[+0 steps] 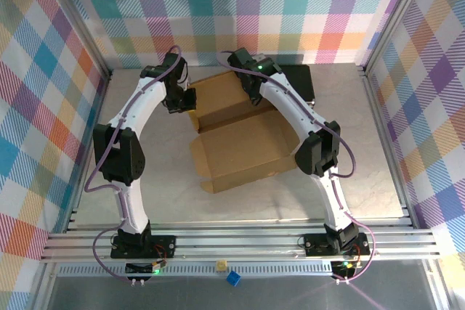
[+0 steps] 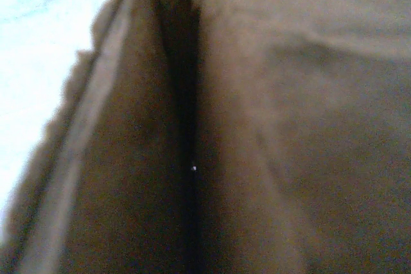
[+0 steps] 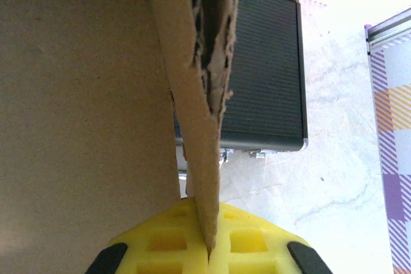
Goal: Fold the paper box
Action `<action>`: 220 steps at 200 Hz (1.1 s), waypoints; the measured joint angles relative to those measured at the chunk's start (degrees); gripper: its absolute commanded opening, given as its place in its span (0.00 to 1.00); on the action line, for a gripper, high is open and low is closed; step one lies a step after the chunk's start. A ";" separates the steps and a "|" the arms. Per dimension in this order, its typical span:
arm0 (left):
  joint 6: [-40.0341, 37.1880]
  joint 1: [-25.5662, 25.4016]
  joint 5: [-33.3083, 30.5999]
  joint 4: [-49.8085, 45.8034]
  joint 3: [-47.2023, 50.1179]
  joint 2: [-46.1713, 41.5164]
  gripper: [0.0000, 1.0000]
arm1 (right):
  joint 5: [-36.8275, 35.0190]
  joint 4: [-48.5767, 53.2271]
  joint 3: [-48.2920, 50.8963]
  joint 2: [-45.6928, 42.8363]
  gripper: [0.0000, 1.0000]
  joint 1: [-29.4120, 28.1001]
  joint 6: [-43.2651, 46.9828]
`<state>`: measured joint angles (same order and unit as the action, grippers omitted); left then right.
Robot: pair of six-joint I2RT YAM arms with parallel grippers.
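Note:
The paper box (image 1: 243,150) lies open in the middle of the table, a brown cardboard panel in front and a raised folded part (image 1: 221,96) behind it. My left gripper (image 1: 190,99) is at the left edge of that raised part. In the left wrist view blurred box cardboard (image 2: 308,126) is pressed close and hides the fingers. My right gripper (image 1: 254,96) is at the right edge. In the right wrist view it (image 3: 209,248) is shut, its yellow pads (image 3: 167,242) pinching a thin side flap (image 3: 196,94) beside a box wall (image 3: 83,94).
A black hard case (image 1: 299,79) lies at the back right, just behind the right arm, and close beyond the pinched flap (image 3: 266,75). Plaid walls and metal rails (image 3: 388,27) enclose the marbled table (image 3: 321,178). A small blue block (image 1: 233,278) sits on the front rail.

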<state>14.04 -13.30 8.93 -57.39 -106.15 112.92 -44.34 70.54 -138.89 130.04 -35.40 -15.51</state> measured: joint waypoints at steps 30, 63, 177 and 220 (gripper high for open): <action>1.42 -1.64 -4.00 -2.51 -2.21 0.61 0.00 | -0.04 1.70 0.00 0.00 0.00 -0.20 -1.73; 2.78 -3.21 -8.39 -5.33 -5.09 1.75 0.00 | -0.11 2.99 -0.04 0.00 0.00 -0.37 -3.08; 5.40 -4.74 -12.07 -7.87 -6.97 2.91 0.00 | -0.22 5.79 -0.61 0.00 0.00 -0.83 -5.49; 6.14 -4.94 -12.70 -8.72 -7.37 3.54 0.00 | 0.85 6.40 -1.14 0.00 0.00 -0.83 -5.49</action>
<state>20.18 -18.24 -3.77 -66.11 -113.51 116.46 -43.48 76.95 -140.03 130.04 -36.23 -20.99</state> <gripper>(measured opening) 0.065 0.048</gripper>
